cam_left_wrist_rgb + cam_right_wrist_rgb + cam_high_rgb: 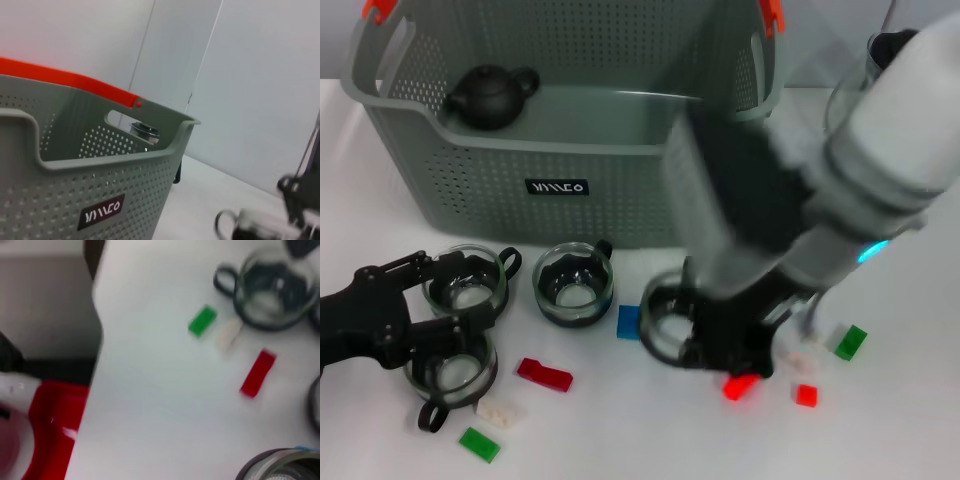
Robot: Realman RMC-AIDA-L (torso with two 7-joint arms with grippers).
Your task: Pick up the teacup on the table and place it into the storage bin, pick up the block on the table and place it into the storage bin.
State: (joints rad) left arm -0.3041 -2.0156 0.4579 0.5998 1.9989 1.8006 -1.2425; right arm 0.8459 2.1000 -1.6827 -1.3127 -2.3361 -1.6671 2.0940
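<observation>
The right gripper is clamped on a teacup over the table; the right wrist view shows the cup filling its corner. The left gripper straddles two teacups, fingers apart. The storage bin behind holds a teapot.

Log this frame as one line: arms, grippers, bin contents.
left gripper: among glass teacups, front-left | right gripper: on glass teacup | grey perforated storage bin: black teapot inside
</observation>
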